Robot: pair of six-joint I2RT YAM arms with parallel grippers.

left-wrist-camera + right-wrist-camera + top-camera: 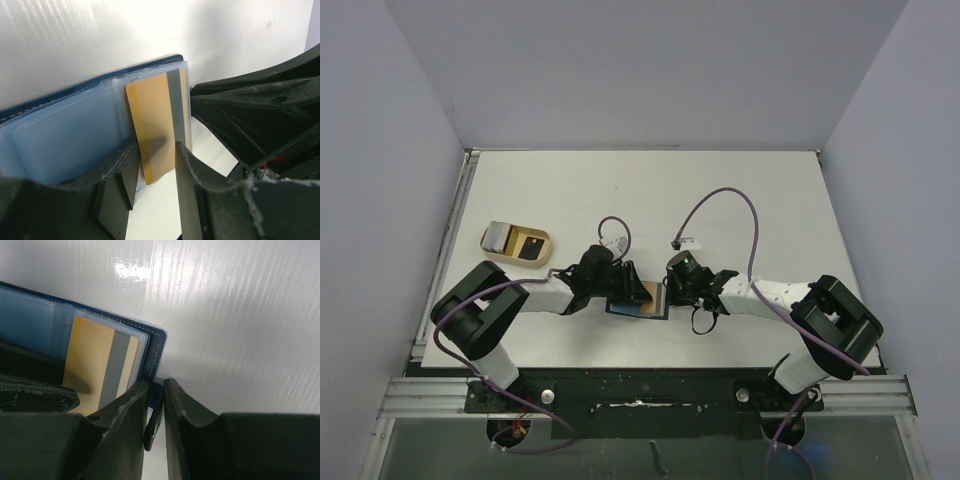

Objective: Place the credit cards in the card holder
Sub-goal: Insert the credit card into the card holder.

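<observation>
The navy card holder (657,311) lies open on the table between both grippers, its light blue clear sleeves up (60,135). The gold card (648,293) with a grey stripe sits partly inside the right-hand sleeve (155,120), its near end sticking out. My left gripper (156,150) is open, with a finger on each side of that near end. My right gripper (156,385) is shut on the holder's snap tab (154,420) at the holder's right edge (156,347). The black card (533,246) lies in the beige tray.
The beige rounded tray (546,258) stands at the left of the white table and also holds a small grey-white item (498,236). Grey walls enclose the table on three sides. Purple cables loop above both wrists.
</observation>
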